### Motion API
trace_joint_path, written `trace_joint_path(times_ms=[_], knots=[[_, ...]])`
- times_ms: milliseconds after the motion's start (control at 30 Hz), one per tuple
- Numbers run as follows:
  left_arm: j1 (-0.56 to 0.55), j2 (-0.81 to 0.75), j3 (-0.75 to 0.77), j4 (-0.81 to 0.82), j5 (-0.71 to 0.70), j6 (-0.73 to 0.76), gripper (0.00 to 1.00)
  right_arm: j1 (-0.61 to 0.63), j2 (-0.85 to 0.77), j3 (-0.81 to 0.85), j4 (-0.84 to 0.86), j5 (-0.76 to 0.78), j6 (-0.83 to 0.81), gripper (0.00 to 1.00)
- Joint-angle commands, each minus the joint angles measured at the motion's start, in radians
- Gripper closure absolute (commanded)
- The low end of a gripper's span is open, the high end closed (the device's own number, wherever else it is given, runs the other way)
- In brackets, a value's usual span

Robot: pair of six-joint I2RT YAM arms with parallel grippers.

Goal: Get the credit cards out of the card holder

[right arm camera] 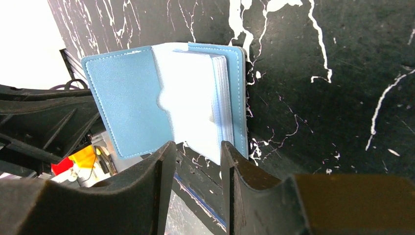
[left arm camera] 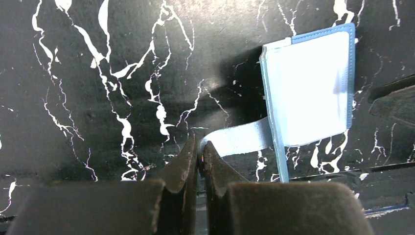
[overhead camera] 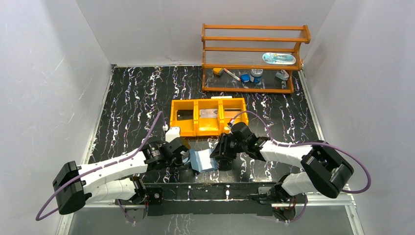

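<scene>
Black marbled table (overhead camera: 132, 98), left tool (left arm camera: 199, 148) pinching card holder (left arm camera: 308, 88) strap, right tool (right arm camera: 197, 148) half-open, empty

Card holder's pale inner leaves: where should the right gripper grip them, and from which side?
Probably the free edge of the pale inner leaves of the blue two-leaf card holder, from the side where the open right gripper straddles it. The leaves fan loose there; the left gripper pins the pale blue strap.

I see the card holder (right arm camera: 132, 105) open on the marbled table (right arm camera: 318, 98), pale leaves fanned. My right gripper (right arm camera: 198, 147) sits at its right edge, jaws parted.
</scene>
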Motion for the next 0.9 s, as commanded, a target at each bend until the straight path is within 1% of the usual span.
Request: trace_joint_path(times_ms=[0,333,600,867], knots=[[0.004,-0.039,-0.024,-0.025,-0.017,-0.029,1.0,0.009,0.031,0.054,0.061,-0.039,-0.01,0.54],[0.004,-0.039,-0.02,-0.024,-0.007,-0.014,1.0,0.036,0.115,0.093,0.074,-0.032,0.008,0.55],[0.003,-0.035,-0.01,-0.034,-0.006,-0.002,1.0,0.07,0.143,0.123,-0.006,0.069,0.018,0.56],[0.004,0.014,-0.001,-0.083,-0.007,-0.023,1.0,0.081,0.154,0.143,-0.044,0.082,0.01,0.53]])
